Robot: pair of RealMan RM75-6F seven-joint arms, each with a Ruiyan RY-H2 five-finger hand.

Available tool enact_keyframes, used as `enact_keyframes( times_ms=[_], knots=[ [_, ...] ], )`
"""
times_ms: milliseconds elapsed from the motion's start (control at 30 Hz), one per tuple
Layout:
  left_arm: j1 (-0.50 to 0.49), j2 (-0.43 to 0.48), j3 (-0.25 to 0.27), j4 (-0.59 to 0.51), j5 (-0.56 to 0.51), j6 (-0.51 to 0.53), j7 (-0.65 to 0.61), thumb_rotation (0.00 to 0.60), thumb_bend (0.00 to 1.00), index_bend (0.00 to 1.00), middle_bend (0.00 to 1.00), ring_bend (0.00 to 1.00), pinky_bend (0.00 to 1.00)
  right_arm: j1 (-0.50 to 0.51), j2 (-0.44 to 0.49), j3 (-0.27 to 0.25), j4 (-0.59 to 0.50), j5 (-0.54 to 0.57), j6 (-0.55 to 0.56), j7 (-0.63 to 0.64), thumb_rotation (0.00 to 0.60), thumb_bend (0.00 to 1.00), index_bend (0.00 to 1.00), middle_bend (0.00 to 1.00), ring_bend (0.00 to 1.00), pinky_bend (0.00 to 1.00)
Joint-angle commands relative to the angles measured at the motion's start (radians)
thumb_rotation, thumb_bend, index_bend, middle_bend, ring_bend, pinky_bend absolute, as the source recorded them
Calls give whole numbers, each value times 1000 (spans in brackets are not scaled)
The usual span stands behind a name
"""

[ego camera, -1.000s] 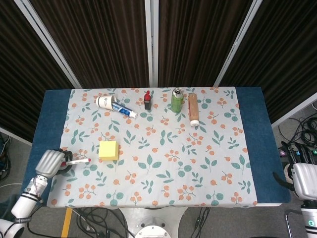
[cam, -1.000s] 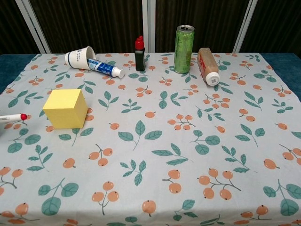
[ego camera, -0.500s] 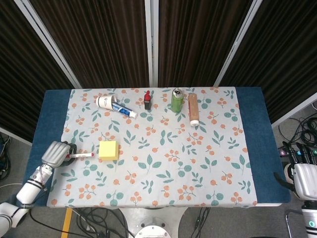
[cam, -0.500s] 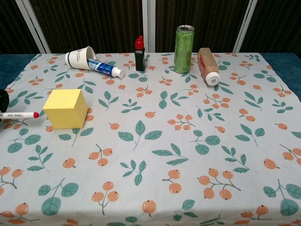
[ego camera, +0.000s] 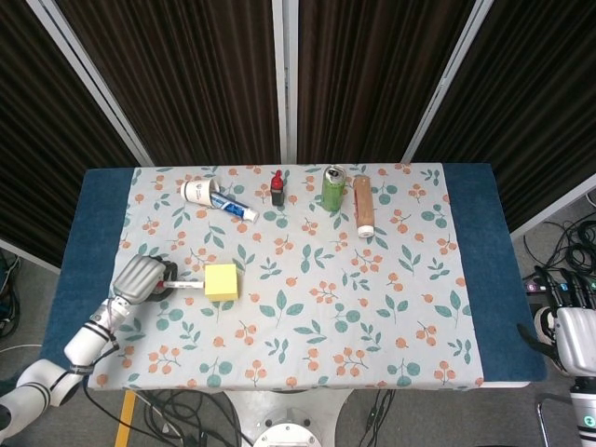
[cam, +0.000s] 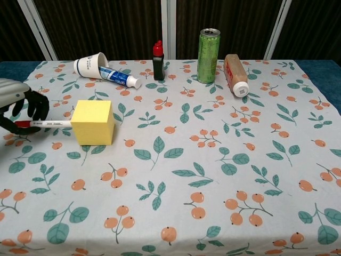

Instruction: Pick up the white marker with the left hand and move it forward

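Observation:
My left hand point(ego camera: 142, 277) holds the white marker point(ego camera: 184, 284) near the table's left edge. The marker lies level and points right. In the chest view the left hand point(cam: 18, 101) shows at the far left, its dark fingers wrapped around the near end of the marker point(cam: 50, 124). The marker's far end meets the left face of a yellow cube point(cam: 93, 121). My right hand point(ego camera: 573, 340) hangs off the table at the right edge of the head view, fingers apart and holding nothing.
Along the back stand a tipped white cup point(ego camera: 196, 191) with a toothpaste tube point(ego camera: 235, 207), a small dark bottle point(ego camera: 277, 188), a green can point(ego camera: 333, 187) and a lying brown bottle point(ego camera: 363, 205). The yellow cube point(ego camera: 222, 281) sits just right of the marker.
My left hand has carried the marker to the right and further onto the table. The yellow cube has shifted right, pushed by the marker's end. The right hand has stayed put.

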Motion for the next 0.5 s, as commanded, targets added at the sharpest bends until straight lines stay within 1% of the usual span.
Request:
enact_keyframes(
  times_ms=[33, 300, 500],
  knots=[
    [-29, -4, -16, -43, -9, -23, 35, 600, 452, 695, 703, 532, 628, 0, 0, 0, 6, 2, -2, 7, 600, 129, 74, 227, 27, 42],
    [-93, -9, -60, -137, -42, -77, 141, 600, 452, 695, 703, 532, 629, 0, -3, 0, 26, 5, -7, 31, 600, 129, 74, 227, 27, 42],
    [-134, -21, -86, -183, -73, -125, 196, 600, 452, 695, 703, 532, 629, -4, -3, 0, 38, 6, -5, 47, 600, 129, 74, 227, 27, 42]
  ],
)
